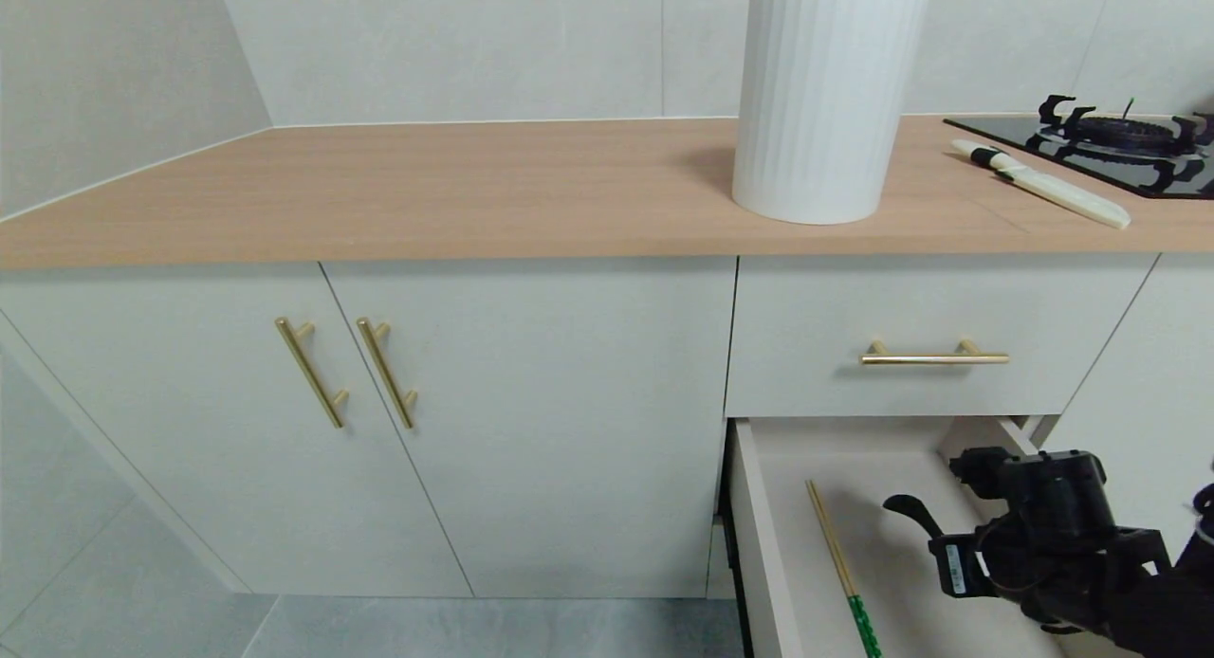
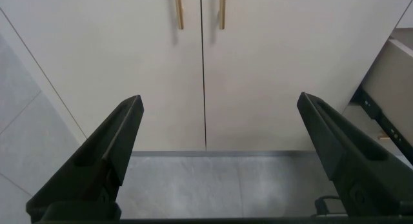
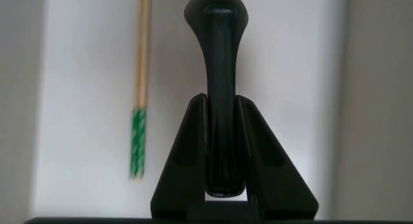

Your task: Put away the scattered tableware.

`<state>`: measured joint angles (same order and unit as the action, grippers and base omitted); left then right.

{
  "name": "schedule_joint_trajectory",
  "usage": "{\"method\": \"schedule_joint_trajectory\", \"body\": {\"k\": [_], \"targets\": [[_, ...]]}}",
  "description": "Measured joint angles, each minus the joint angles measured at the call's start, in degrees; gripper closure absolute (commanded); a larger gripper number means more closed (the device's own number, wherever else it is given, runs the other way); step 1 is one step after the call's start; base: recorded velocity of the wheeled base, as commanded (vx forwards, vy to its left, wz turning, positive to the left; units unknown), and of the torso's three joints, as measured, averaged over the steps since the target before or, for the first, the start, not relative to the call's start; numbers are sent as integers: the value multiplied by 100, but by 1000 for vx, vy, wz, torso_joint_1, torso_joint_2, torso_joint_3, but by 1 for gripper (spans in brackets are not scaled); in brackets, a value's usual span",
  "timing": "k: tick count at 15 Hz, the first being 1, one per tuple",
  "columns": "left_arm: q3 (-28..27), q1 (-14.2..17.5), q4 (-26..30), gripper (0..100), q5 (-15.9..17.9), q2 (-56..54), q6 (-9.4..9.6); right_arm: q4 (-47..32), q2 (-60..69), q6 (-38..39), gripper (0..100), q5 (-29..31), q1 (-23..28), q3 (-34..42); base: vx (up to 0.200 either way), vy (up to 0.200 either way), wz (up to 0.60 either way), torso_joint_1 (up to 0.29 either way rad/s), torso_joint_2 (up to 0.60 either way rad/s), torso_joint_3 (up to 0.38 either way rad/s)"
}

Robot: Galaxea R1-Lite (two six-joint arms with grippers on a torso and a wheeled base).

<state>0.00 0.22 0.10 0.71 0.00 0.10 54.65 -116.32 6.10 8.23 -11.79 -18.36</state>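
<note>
The right gripper is clamped on a black spoon, holding it over the open drawer beside the chopsticks, probably to drop it in. The left gripper hangs with jaws apart. A knife lies on the surface.

- Light in the head view is bright, soft and even, with no hard glare on the table.
- The white vase throws a faint, soft-edged shadow to its left.
- The gold handles cast thin pale shadows.
- The open drawer is dimmer at the back, under the front above it.
- Wide-angle bending tilts the cabinet seams outward near the edges.
- In the right wrist view, the black utensil in the right end effector is almost a silhouette, and the chopsticks smear at their green end.
- In the left wrist view, the floor has a dull sheen.
</note>
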Motion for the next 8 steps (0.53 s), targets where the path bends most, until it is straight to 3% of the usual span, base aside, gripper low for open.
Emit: {"method": "schedule_joint_trajectory", "body": {"k": [4,8], "targets": [[0,2,0,0,0,0,0,2013,-1430,11,100,450,-45,257,0,0,0,0,0,0],[0,2,-2,0,0,0,1,2294,-2103,-2,100,505,-50,325,0,0,0,0,0,0]]}}
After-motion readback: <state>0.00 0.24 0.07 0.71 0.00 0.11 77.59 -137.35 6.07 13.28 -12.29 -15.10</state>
